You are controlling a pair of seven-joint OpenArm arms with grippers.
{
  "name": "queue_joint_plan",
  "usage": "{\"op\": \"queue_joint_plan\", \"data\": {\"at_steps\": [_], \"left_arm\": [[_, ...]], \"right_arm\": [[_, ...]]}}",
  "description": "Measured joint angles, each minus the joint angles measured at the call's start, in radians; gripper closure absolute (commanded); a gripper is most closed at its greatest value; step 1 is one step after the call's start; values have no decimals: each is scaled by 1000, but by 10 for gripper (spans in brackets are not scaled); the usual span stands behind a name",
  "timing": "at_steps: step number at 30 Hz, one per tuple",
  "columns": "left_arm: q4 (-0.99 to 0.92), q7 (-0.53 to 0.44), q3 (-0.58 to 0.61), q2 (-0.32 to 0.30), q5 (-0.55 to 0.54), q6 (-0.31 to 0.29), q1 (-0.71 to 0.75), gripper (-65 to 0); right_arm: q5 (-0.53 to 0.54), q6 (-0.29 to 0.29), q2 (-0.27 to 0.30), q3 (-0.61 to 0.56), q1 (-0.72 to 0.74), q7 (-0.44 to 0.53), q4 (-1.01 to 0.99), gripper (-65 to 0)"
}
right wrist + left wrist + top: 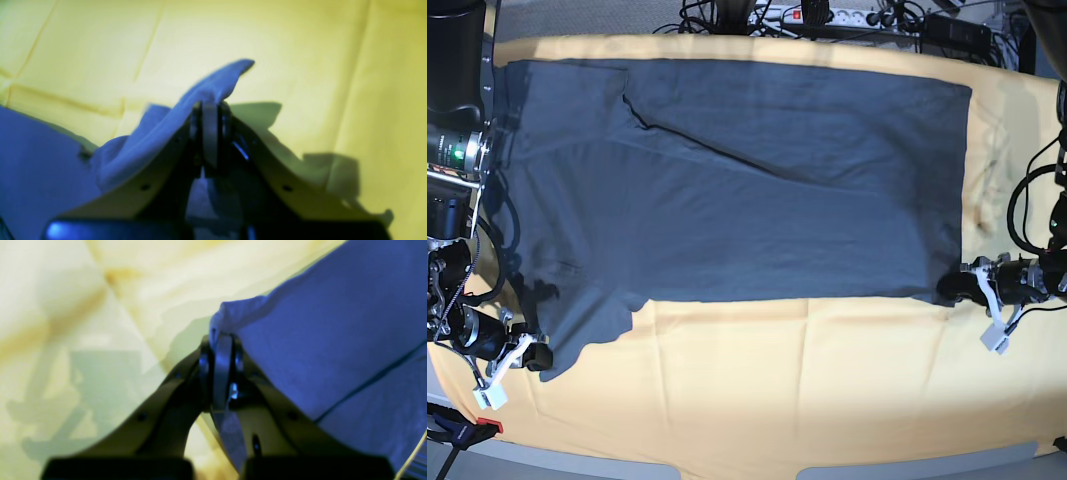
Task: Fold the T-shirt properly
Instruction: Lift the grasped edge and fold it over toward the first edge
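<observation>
Left wrist: one left pincer (pixel 223 340) clamped on a shirt (pixel 333 340) corner. Right wrist: one right pincer (pixel 210 106) clamped on a shirt fold. Base: one shirt flat across the cloth-covered counter (pixel 807 390), near corners gripped by two pincers.

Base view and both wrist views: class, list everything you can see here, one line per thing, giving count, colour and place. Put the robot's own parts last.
T-shirt: one, dark blue-grey, spread flat across the far half of the table.
Table cloth: one, yellow-orange, covering the table under the garment.
Cables: several, dark, bunched behind the table's far edge.
Left gripper: one, dark, shut on the T-shirt's near corner at the base view's right.
Right gripper: one, dark, shut on the T-shirt's sleeve at the base view's lower left.
</observation>
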Motion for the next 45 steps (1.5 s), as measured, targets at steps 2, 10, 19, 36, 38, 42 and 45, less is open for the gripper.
{"op": "queue_joint_plan", "data": {"at_steps": [2,10,19,36,38,42,45], "left_arm": [[0,-63,0,1,41,0,0,0],[0,-249,0,22,238,-1,0,0],[0,-159,1,46,178,-1,-104,0],[50,127,1,10,-107,2,-62,0],[90,200,1,7,-174,3,-61,0],[203,352,1,-3,-294,3,-61,0],[294,386,1,-35,-320,0,-61,0]], "right_arm": [[-41,0,0,0,3,30,0,0],[-93,0,0,-47,11,85,0,0],[61,0,8,-158,81,-35,0,0],[267,0,211,-164,-232,-180,538,0],[299,1,246,-164,-255,-184,606,0],[373,0,308,-164,-290,-259,679,0],[440,0,348,-164,-294,-278,689,0]]}}
